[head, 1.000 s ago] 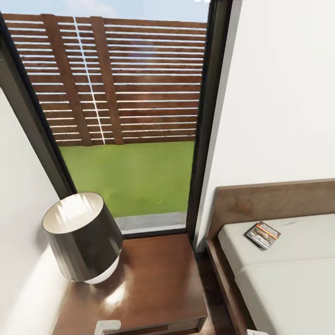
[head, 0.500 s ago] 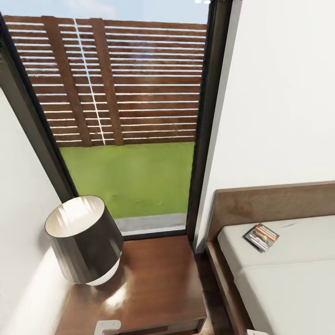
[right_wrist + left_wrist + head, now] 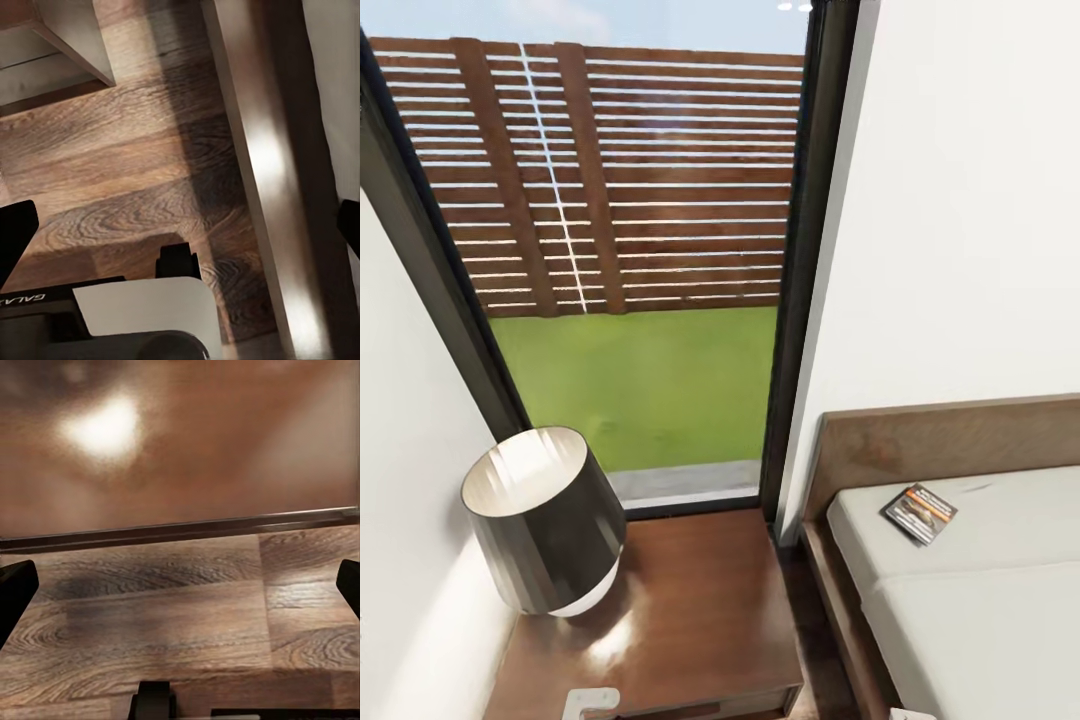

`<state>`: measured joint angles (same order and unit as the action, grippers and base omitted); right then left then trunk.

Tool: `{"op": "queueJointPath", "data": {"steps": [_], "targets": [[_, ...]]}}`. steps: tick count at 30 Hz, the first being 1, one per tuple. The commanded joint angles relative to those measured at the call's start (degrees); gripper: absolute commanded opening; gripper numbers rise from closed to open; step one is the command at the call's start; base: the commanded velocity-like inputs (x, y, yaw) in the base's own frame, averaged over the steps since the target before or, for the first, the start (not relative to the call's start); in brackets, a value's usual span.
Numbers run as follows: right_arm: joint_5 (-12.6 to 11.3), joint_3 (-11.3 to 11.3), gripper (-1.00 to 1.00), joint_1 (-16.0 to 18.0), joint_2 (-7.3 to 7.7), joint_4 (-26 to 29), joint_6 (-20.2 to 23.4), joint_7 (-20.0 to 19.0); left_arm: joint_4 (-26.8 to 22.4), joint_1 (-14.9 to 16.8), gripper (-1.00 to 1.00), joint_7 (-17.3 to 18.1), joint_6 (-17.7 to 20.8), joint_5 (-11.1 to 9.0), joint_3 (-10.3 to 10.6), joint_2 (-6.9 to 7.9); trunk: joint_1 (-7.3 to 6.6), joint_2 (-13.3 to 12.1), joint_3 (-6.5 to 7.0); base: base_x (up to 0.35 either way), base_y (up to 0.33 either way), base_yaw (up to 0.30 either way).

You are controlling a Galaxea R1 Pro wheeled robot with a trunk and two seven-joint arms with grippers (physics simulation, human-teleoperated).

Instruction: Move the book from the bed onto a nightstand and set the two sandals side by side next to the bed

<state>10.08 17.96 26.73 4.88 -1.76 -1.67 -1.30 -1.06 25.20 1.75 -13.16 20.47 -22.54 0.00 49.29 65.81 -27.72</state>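
head view: bed (image 3: 960,610) at 4 o'clock, nightstand (image 3: 690,610) at 6 o'clock. book (image 3: 920,513) lies flat near the headboard, likely light, thin, slippery; pinch an edge. left gripper (image 3: 180,585) and right gripper (image 3: 180,225) jaws spread over floor, book well apart.

The lamp (image 3: 543,520) takes the window-side corner of the nightstand (image 3: 690,610) — the rest of that glossy top, from the lamp across to the edge nearest the bed (image 3: 960,590), lies bare, with room to pass. Between nightstand and bed runs only a narrow strip of floor (image 3: 822,655), walled by the bed's dark frame. The headboard (image 3: 950,440) rises behind the mattress; the book (image 3: 920,513) lies near it with open mattress all around. Under my left gripper (image 3: 180,585) — fingers spread wide — plain floor, nothing standing. My right gripper (image 3: 180,217), also spread, hangs over floor beside the bed rail.
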Motion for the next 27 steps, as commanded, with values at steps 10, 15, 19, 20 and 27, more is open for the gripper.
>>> {"op": "queueJointPath", "data": {"steps": [10, 15, 19, 20, 27], "targets": [[0.55, 0.49, 1.00, 0.08, 0.04, -0.17, -0.18, -0.11, 0.00, 0.02, 1.00, 0.18, -0.11, 0.32, -0.49, 0.00, -2.20, -3.99, 1.75, 0.000, 0.000, 0.000], [0.55, 0.49, 1.00, 0.08, 0.04, -0.17, -0.18, -0.11, 0.00, 0.02, 1.00, 0.18, -0.11, 0.31, -0.49, 0.00, -3.30, -6.00, 2.65, 0.000, 0.000, 0.000], [0.55, 0.49, 1.00, 0.08, 0.04, -0.17, -0.18, -0.11, 0.00, 0.02, 1.00, 0.18, -0.11, 0.32, -0.49, 0.00, -4.18, -7.60, 3.36, 0.000, 0.000, 0.000], [0.55, 0.49, 1.00, 0.08, 0.04, -0.17, -0.18, -0.11, 0.00, 0.02, 1.00, 0.18, -0.11, 0.32, -0.49, 0.00, -4.40, -8.00, 3.54, 0.000, 0.000, 0.000], [0.55, 0.49, 1.00, 0.08, 0.04, -0.17, -0.18, -0.11, 0.00, 0.02, 1.00, 0.18, -0.11, 0.32, -0.49, 0.00, -5.94, -10.81, 4.80, 0.000, 0.000, 0.000]]}}
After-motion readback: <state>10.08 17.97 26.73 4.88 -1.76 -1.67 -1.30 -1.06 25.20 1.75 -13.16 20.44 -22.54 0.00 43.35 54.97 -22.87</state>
